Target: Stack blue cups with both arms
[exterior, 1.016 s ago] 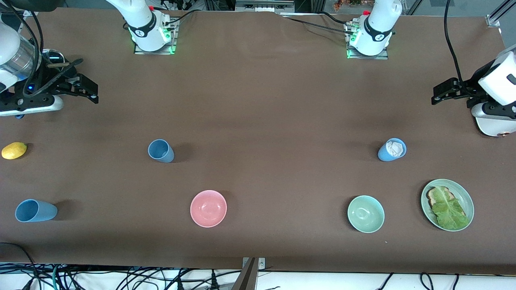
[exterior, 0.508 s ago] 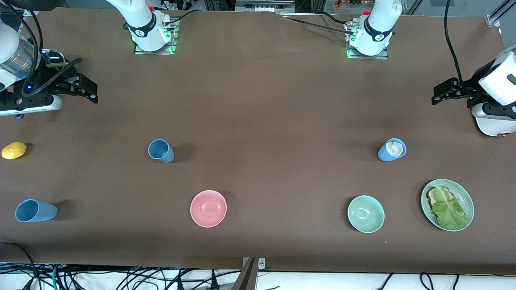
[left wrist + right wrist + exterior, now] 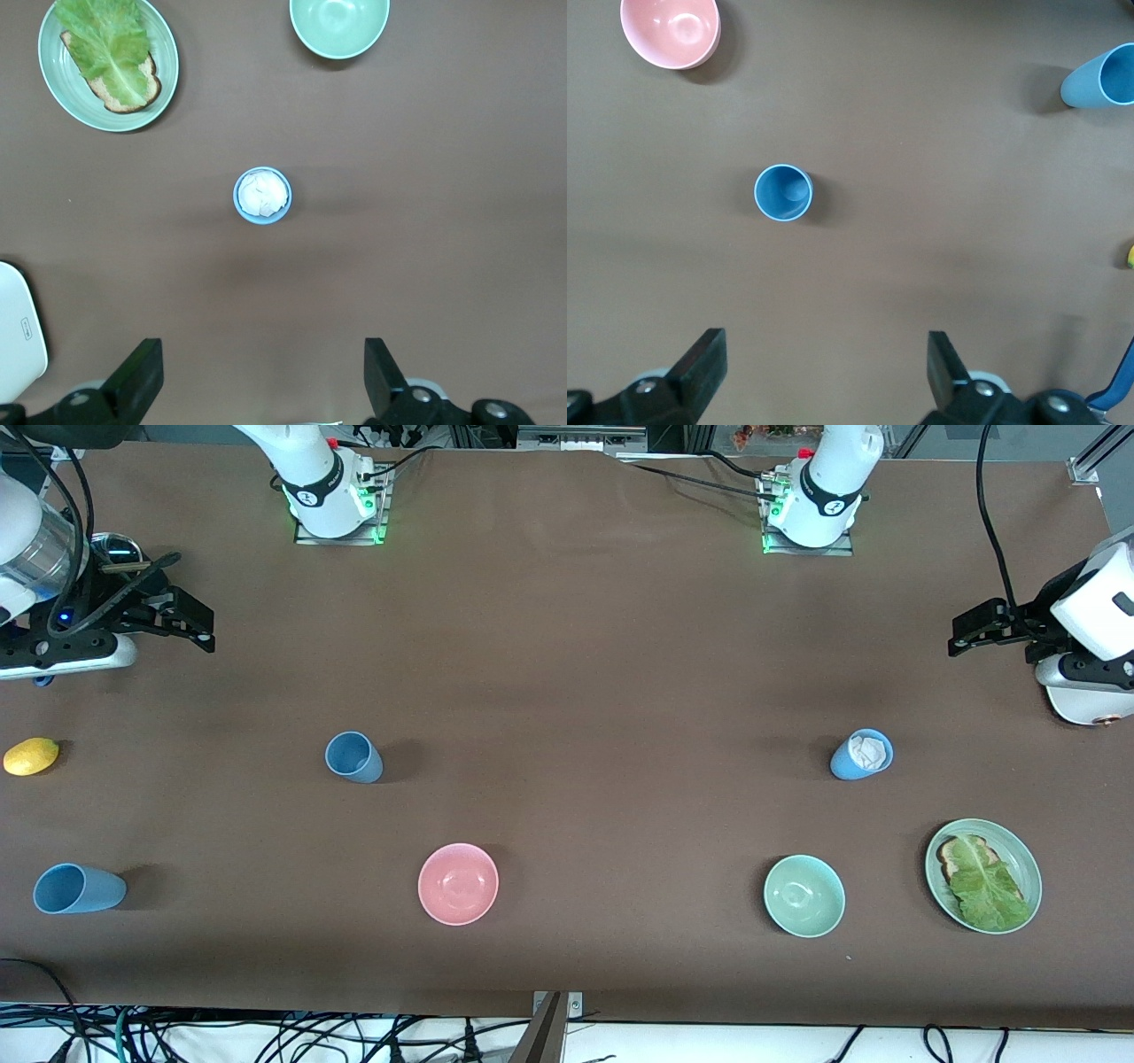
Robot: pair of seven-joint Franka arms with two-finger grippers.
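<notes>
Three light-blue cups stand apart on the brown table. One empty cup also shows in the right wrist view. A second empty cup is at the right arm's end, nearer the camera. The third cup holds crumpled white paper. My right gripper is open and empty, high over the table at the right arm's end. My left gripper is open and empty, high over the left arm's end.
A pink bowl and a pale green bowl sit nearer the camera than two of the cups. A green plate with toast and lettuce is beside the green bowl. A lemon lies at the right arm's end.
</notes>
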